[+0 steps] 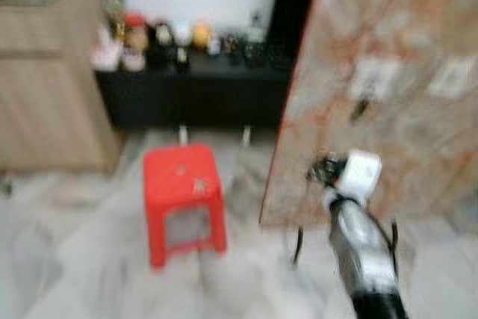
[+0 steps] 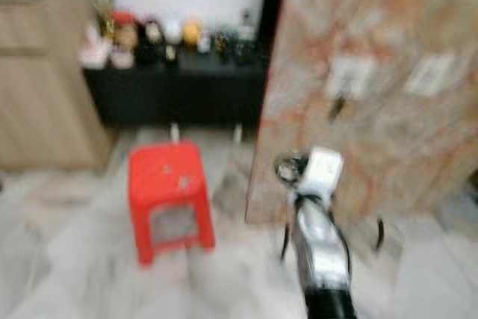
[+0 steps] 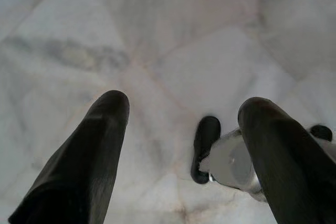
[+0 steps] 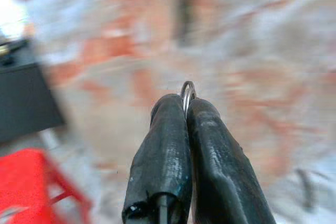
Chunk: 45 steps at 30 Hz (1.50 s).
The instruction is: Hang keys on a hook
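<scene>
Your right gripper (image 4: 185,109) is pinched tight on the keys: in the right wrist view the two black fingers (image 4: 163,150) press flat together, and a thin metal key ring (image 4: 188,90) pokes out just past their tips. That ring is the only part of the keys you can make out; whatever hangs below it is hidden by the fingers.

In the head views the right arm is raised toward the marbled board (image 1: 388,102) that leans upright beside the red stool (image 1: 183,199). On the board's face sits a small dark shape under a pale patch, probably the hook (image 1: 360,108), though the blur makes that a guess. The gripper is near the board but below that shape and apart from it.

Treat the keys as light, hard and slippery. The ring is stiff and thin, so it can twist or slide between smooth pads if you knock it against the board. Your hold at the ring's lower part looks right, since it leaves the loop's top free to pass over the hook. Keep the loop facing the hook square-on and approach slowly, as a small target leaves little margin.

Your left gripper (image 3: 181,116) hangs idle over the pale marble floor (image 3: 105,35), fingers spread wide with nothing between them.
</scene>
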Tool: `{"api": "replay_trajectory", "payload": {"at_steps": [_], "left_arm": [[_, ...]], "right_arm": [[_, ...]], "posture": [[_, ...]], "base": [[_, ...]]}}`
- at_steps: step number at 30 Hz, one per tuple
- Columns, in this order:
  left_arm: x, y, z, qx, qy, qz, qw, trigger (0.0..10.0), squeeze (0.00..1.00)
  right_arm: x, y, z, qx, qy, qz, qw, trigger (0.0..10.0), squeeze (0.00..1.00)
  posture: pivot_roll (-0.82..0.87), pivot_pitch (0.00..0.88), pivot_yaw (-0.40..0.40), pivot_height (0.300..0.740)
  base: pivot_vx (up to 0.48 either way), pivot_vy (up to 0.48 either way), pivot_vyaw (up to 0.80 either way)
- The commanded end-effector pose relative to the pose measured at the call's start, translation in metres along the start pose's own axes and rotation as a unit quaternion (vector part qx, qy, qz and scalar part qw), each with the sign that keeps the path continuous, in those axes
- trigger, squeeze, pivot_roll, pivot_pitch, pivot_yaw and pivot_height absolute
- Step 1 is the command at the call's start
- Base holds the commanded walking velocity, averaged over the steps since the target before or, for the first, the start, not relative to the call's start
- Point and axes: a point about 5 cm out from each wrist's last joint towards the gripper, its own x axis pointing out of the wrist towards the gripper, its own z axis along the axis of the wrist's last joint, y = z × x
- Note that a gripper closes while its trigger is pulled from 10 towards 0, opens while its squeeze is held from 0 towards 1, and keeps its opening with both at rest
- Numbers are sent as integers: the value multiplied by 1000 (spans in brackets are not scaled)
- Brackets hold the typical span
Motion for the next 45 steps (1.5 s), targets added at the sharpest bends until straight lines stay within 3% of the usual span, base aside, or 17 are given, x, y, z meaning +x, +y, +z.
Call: {"api": "replay_trajectory", "payload": {"at_steps": [1,11,28,45], "left_arm": [[-1,3,-3,9,8,1,1000,10000,0],[-2,4,-4,9,9,0,1000,10000,0],[0,-6,-6,3,9,-5,1000,10000,0],[-1,-6,-6,3,9,-6,1000,10000,0]], "right_arm": [[1,8,3,3,-6,9,1000,10000,0],[3,4,6,3,-14,-1,1000,10000,0],[9,-2,16,-1,-32,-8,999,10000,0],[9,7,15,12,-31,7,999,10000,0]], "posture": [[85,0,-85,740],[81,0,-84,740],[76,0,-92,740],[82,0,-91,740]], "base": [[0,0,-800],[0,0,-800],[0,0,0],[0,-127,-30]]}}
